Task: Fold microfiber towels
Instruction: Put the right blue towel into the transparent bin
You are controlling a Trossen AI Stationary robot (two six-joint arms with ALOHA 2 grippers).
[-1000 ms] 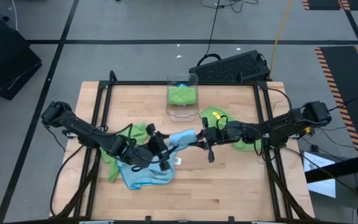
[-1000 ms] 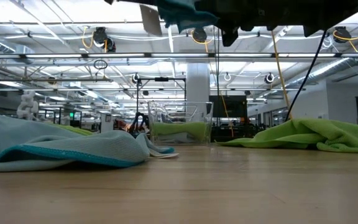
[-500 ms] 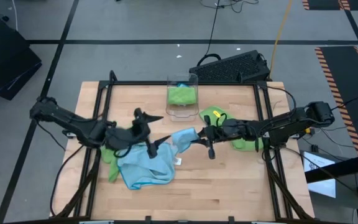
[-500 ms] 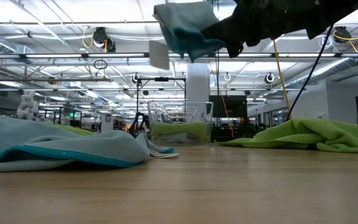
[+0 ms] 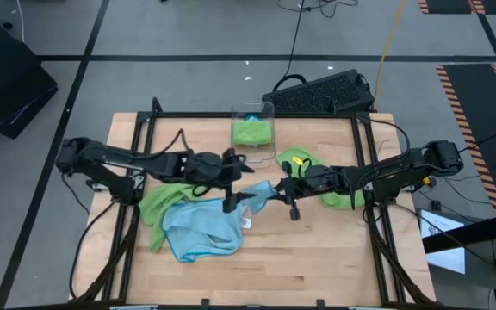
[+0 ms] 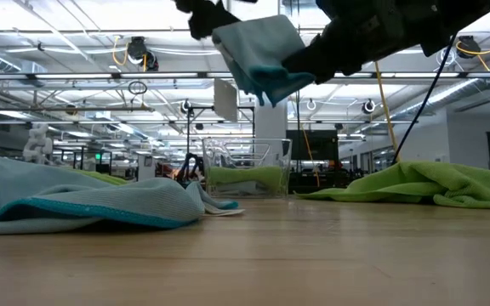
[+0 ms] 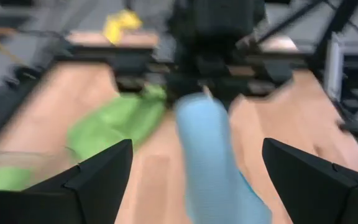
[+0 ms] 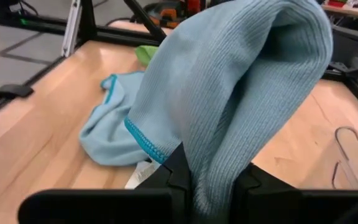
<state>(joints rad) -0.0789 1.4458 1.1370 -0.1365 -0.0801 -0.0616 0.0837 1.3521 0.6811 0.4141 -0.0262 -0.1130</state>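
Observation:
A light blue microfiber towel [image 5: 198,228] lies bunched on the table's near left, with another light blue towel raised in the air. My right gripper [image 5: 275,188] is shut on that raised towel. My left gripper [image 5: 241,176] stands open just left of it, level with it, fingers [image 7: 104,171] wide apart and facing the raised strip [image 7: 207,155]; I see no touch. A lime green towel [image 5: 158,202] lies under the blue one at the left. Another green towel [image 5: 317,172] lies under my right arm. My right gripper pinches a folded-over end of the raised towel [image 8: 213,177] between its two fingers, coming level from the table's right. The cloth humps up over the fingers [image 8: 247,68] in several layers. From there it hangs down slack in the air, clear of the towel on the table.
A clear plastic bin [image 5: 253,129] with a green towel in it stands at the table's far middle. A black case [image 5: 321,90] sits on the floor beyond the far edge. Bare wood [image 5: 317,250] lies at the near right.
My left gripper has swung toward the far edge, then toward the right, up to the raised towel. My right gripper has tipped; the raised towel has come lower and its face has turned into the low view.

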